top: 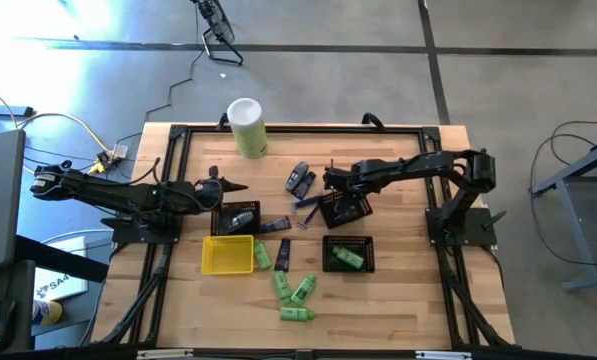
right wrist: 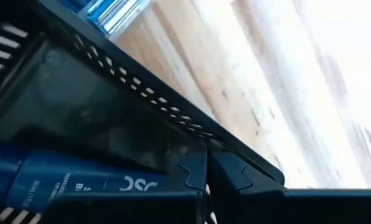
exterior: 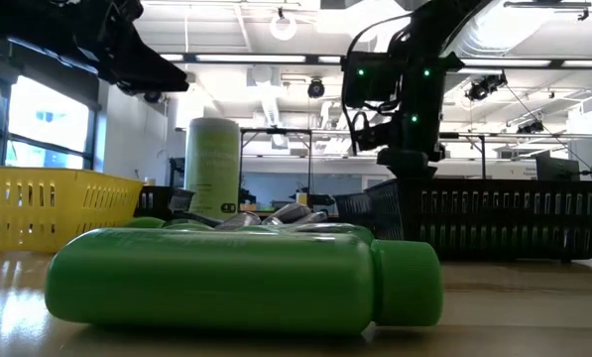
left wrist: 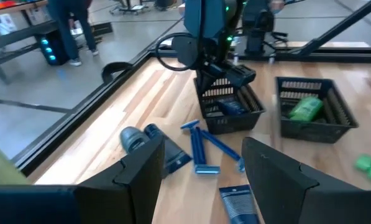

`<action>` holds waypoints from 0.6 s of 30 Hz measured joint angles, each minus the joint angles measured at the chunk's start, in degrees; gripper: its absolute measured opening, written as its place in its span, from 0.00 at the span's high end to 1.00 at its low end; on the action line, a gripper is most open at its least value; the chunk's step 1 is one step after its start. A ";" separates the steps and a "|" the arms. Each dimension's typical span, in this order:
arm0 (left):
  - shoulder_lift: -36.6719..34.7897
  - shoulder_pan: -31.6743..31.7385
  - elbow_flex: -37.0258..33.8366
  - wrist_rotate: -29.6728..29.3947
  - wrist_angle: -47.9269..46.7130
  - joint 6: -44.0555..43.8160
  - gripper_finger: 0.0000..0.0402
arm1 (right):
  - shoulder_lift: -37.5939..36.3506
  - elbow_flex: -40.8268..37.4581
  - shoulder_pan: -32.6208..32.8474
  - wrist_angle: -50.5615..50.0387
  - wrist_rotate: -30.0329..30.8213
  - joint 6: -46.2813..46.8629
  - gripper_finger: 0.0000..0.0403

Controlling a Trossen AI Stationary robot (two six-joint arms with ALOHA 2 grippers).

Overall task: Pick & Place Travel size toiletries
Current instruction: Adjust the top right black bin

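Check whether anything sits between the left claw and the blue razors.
Nothing visible does. The open left claw faces the blue razors directly; a grey-capped tube lies to one side, and the right claw is shut at the basket beyond.

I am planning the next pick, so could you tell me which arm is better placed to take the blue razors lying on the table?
Probably the left. Its open gripper faces the blue razors; the right gripper is shut at a black basket.

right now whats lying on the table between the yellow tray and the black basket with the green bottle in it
In the high view, between the yellow tray and that basket: a green bottle beside the tray, then a dark tube; bare wood up to the basket.
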 joint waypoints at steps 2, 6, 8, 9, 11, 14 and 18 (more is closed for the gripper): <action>-0.02 0.01 0.00 -1.25 0.01 0.47 0.48 | 0.00 0.00 -0.77 0.65 0.10 -0.55 1.00; -0.01 0.00 0.00 -3.59 0.01 2.31 0.48 | 0.00 0.00 -2.80 1.84 0.45 -1.91 1.00; 0.00 0.00 0.00 -4.98 -0.10 2.84 0.48 | 0.00 0.00 -3.80 2.06 0.27 -2.87 1.00; -0.02 0.00 0.00 -5.96 -0.25 2.81 0.48 | 0.00 0.00 -4.22 1.99 0.22 -3.19 1.00; -0.02 0.00 0.00 -8.14 -0.68 2.81 0.48 | -0.04 0.00 -5.11 1.95 0.20 -3.48 1.00; -0.02 0.01 0.00 -11.17 -1.11 2.84 0.48 | -0.34 0.00 -6.45 2.69 -0.20 -5.03 1.00; -0.04 0.02 0.00 -14.56 -1.03 4.64 0.48 | -0.35 0.00 -8.52 3.91 -9.09 -8.80 1.00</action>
